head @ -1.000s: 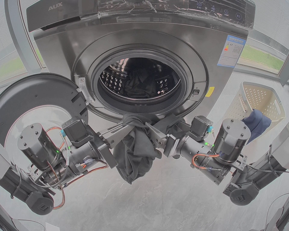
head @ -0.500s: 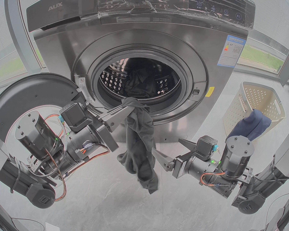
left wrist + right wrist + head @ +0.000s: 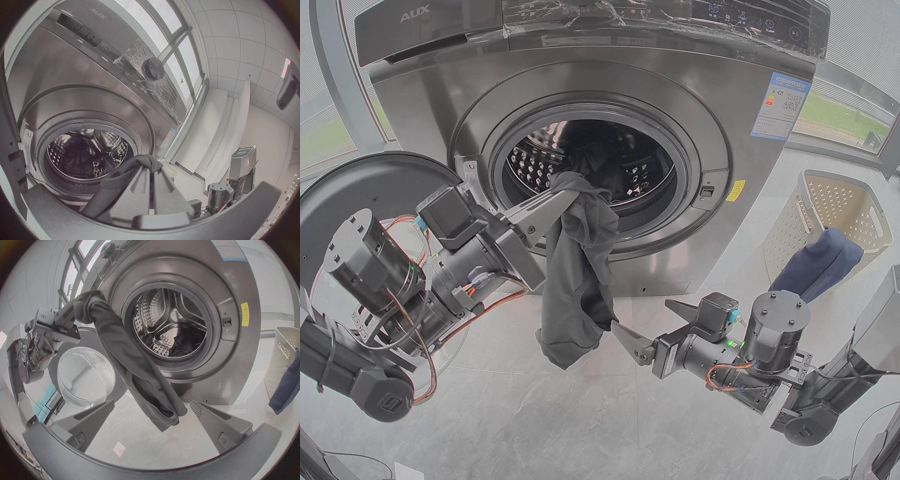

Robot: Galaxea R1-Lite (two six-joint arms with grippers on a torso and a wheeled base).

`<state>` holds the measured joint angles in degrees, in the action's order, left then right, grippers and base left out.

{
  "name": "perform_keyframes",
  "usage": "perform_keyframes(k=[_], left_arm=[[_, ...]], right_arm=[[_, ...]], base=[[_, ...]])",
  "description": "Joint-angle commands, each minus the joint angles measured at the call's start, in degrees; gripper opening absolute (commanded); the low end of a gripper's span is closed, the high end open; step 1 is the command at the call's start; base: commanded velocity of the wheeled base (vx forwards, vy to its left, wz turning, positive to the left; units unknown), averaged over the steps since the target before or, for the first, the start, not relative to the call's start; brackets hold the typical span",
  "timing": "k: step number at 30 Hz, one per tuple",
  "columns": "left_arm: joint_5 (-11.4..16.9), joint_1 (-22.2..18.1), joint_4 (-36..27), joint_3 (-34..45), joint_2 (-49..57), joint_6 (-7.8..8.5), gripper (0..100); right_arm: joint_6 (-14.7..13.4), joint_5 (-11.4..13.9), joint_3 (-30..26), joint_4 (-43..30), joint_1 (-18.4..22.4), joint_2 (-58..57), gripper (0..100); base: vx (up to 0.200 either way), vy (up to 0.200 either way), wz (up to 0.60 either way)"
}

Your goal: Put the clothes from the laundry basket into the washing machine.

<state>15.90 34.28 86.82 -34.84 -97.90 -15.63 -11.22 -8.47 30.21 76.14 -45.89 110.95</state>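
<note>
The left tool (image 3: 565,199) gripped a dark grey garment (image 3: 575,281), the drum (image 3: 531,165) just beyond it, and gripping the cloth's lower end looked next; the right tool (image 3: 642,314) gaped empty.

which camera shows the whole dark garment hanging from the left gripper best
Head view: the dark garment hangs full length from the left gripper, before the washing machine. The right wrist view shows its length too, at a slant. The left wrist view catches its bunched top at the fingers.
</note>
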Motion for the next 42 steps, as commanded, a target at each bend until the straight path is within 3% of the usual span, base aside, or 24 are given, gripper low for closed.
perform_keyframes(k=[1, 17, 42], left_arm=[[0.01, 0.0, -1.3, -1.63, 1.4, -0.02, 0], [0.01, -0.88, -4.12, -4.97, 2.63, 0.07, 0], [0.01, -1.32, -3.94, -4.36, 3.07, 0.07, 0]], right_arm=[[0.67, 1.44, 0.29, 0.85, 1.15, 2.52, 100], [2.6, 5.13, 3.81, 3.66, 3.08, 12.72, 100], [4.36, 7.07, 25.51, 3.84, 7.21, 31.0, 100]], base=[[0.0, 0.0, 0.0], [0.0, 0.0, 0.0], [0.0, 0.0, 0.0]])
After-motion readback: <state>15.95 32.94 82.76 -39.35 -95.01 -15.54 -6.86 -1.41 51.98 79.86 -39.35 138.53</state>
